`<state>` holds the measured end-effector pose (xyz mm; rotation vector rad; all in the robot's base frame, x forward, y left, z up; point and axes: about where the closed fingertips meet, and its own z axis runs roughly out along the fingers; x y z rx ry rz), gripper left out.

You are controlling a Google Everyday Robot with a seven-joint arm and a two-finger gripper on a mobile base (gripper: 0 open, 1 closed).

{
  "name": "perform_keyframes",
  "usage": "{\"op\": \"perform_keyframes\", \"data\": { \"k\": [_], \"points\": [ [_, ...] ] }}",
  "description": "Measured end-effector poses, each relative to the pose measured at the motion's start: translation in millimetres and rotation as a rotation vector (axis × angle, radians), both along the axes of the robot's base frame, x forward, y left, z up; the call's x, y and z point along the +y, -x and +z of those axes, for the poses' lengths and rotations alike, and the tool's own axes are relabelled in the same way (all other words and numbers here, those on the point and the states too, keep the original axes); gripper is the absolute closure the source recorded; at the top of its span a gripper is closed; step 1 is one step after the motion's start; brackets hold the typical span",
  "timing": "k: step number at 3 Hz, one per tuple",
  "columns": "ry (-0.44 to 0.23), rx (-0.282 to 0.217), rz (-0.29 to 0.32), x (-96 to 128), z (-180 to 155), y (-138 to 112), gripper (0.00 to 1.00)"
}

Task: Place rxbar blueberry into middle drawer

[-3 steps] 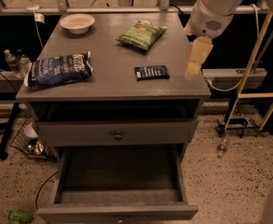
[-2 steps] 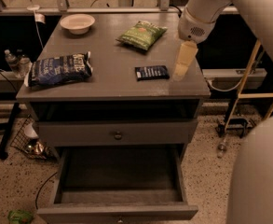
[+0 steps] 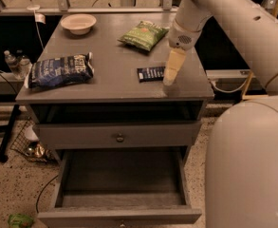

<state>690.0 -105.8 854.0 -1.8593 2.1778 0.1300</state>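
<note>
The rxbar blueberry [image 3: 149, 73], a small flat dark navy wrapper with white lettering, lies on the grey cabinet top [image 3: 115, 61] near its front right. My gripper [image 3: 168, 81], cream-coloured and pointing down, hangs just right of the bar's right end, close above the top. It holds nothing that I can see. The middle drawer [image 3: 122, 175] is pulled out wide below, its dark floor bare. Its front panel runs along the bottom edge of the view.
A large dark blue chip bag [image 3: 60, 71] lies at front left. A green snack bag [image 3: 143, 34] and a white bowl [image 3: 78, 23] sit at the back. A closed drawer with a knob [image 3: 119, 137] sits above the open one. My arm [image 3: 243, 127] fills the right side.
My gripper has moved left and down from beyond the cabinet's right edge to right beside the bar. The arm now fills more of the right side. The bar has not moved.
</note>
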Motion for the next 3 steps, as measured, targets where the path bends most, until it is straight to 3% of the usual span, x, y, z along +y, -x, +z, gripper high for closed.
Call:
{"op": "perform_keyframes", "data": {
  "k": [2,3],
  "points": [
    [0.033,0.028,0.0,23.9,-28.8,-13.1,0.02],
    [0.031,0.04,0.004,30.1,-35.5,-14.3,0.23]
  ]
}}
